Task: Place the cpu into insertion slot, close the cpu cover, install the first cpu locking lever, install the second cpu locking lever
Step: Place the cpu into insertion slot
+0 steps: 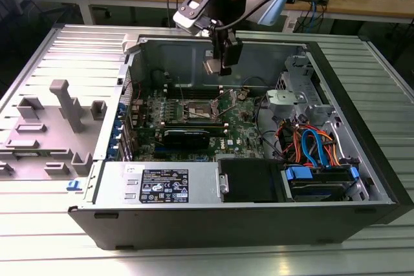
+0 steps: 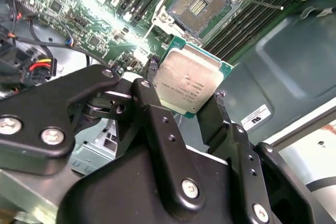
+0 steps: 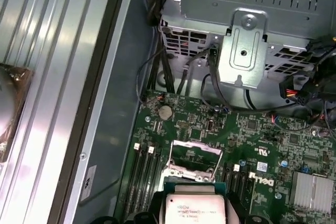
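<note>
My gripper (image 1: 218, 64) hangs above the open computer case (image 1: 194, 189), shut on the cpu (image 1: 211, 67), a flat silver-topped square chip with a green edge. In the second wrist view the two black fingers (image 2: 153, 103) press on opposite edges of the cpu (image 2: 189, 82). The insertion slot (image 2: 197, 4) lies open on the green board below and beyond the chip, its contact field bare. In the first wrist view the cpu (image 3: 191, 209) sits just short of the insertion slot (image 3: 190, 162), where the cpu cover (image 3: 195, 146), a thin metal frame, looks lifted.
Long black memory slots (image 2: 247, 22) flank the socket. A metal drive cage (image 3: 244, 51) and cable bundles (image 1: 310, 143) fill the exterior view's right side of the case. A power supply (image 1: 162, 184) sits at the front. A grey fixture (image 1: 61, 105) stands on the ribbed table.
</note>
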Tool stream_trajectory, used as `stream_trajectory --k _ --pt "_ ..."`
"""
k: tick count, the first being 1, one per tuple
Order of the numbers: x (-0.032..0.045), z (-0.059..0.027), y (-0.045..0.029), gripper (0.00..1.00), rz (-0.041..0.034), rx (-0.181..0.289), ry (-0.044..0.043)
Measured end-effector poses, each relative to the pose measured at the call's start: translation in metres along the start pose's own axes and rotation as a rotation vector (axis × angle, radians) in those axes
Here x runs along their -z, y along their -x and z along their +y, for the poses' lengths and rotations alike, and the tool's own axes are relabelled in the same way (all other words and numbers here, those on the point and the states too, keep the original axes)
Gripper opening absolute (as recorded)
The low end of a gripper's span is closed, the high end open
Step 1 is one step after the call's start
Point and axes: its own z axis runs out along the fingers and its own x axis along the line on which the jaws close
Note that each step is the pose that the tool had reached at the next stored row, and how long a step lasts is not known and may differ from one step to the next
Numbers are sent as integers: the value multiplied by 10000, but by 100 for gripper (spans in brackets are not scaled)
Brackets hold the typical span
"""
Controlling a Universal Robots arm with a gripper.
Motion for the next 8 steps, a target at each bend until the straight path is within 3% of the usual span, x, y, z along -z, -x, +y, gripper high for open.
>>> stream_trajectory --k 8 --pt "-31 -101 -18 55 -24 -321 2"
